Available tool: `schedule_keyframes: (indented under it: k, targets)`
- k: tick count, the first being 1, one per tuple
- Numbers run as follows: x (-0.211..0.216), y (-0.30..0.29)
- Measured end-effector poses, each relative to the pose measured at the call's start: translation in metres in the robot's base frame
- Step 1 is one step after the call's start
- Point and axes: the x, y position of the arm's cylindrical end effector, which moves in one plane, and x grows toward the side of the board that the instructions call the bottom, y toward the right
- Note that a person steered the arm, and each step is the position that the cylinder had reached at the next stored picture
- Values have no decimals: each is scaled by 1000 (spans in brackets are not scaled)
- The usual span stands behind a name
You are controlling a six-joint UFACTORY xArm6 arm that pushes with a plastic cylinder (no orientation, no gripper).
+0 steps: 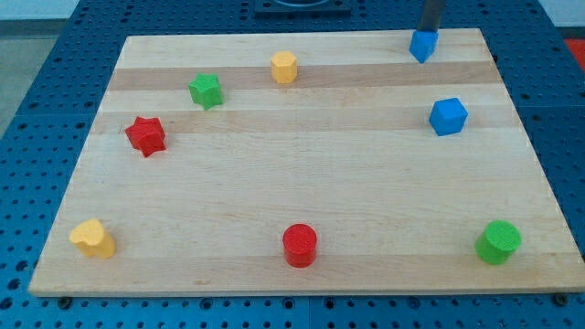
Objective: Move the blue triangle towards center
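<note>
The blue triangle [421, 46] lies near the top right of the wooden board [302, 183]. My tip [429, 32] comes down from the view's top edge and touches the triangle's upper side, just above and slightly right of it. The rod's upper part is cut off by the frame.
A blue cube-like block [448, 116] sits below the triangle at the right. A yellow hexagon [284, 67] and a green star [207, 90] lie at the top left, a red star [145, 135] at the left. A yellow heart [92, 238], a red cylinder [300, 245] and a green cylinder [498, 241] lie along the bottom.
</note>
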Motion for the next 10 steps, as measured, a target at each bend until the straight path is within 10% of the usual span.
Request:
schedule_keyframes:
  k: [5,10]
  targets:
    - [45,25]
    - [93,-131]
